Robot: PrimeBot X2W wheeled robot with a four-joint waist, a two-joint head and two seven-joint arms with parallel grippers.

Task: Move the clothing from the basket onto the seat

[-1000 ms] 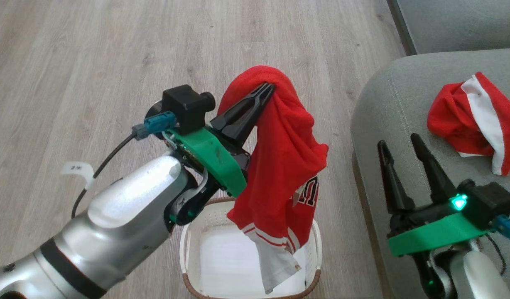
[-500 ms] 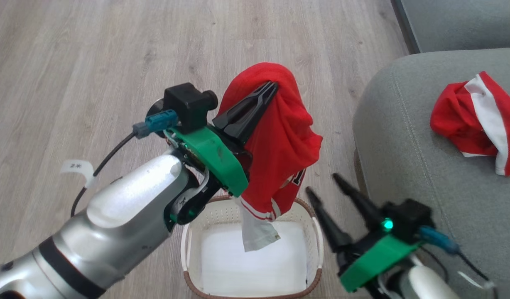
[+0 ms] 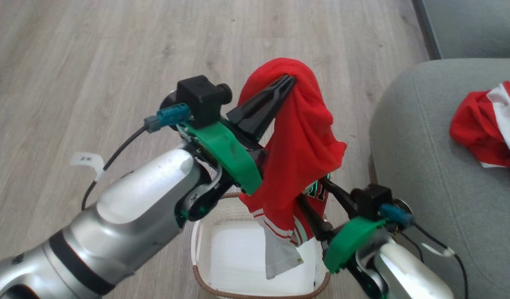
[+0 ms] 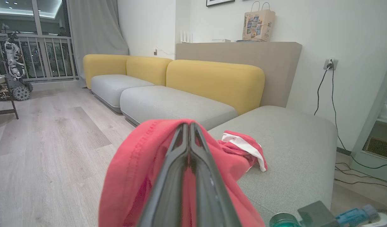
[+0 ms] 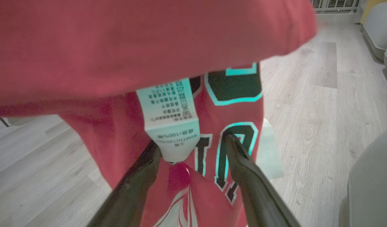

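Observation:
My left gripper point(image 3: 286, 81) is shut on the top fold of the red jersey point(image 3: 305, 158), which hangs above the cream basket point(image 3: 197, 249). In the left wrist view its fingers point(image 4: 189, 126) pinch the red cloth point(image 4: 133, 176). My right gripper point(image 3: 311, 190) is open against the jersey's lower lettered part. In the right wrist view, the right gripper point(image 5: 193, 143) has a white care label point(image 5: 171, 126) between its spread fingers. A second red and white garment point(image 3: 483, 133) lies on the grey-green seat point(image 3: 425, 145), also visible on the seat point(image 4: 291, 142) as a crumpled heap point(image 4: 244, 148).
Wooden floor point(image 3: 93, 62) surrounds the basket, whose white bottom point(image 3: 238, 257) shows. The seat's rounded edge stands just right of the basket. Beyond it runs a sofa with yellow backs point(image 4: 212, 82); cables point(image 4: 354, 164) lie by the wall.
My right gripper has swung from over the seat leftward to the jersey's lower part, still open. The left gripper keeps the jersey raised. The head camera has shifted slightly.

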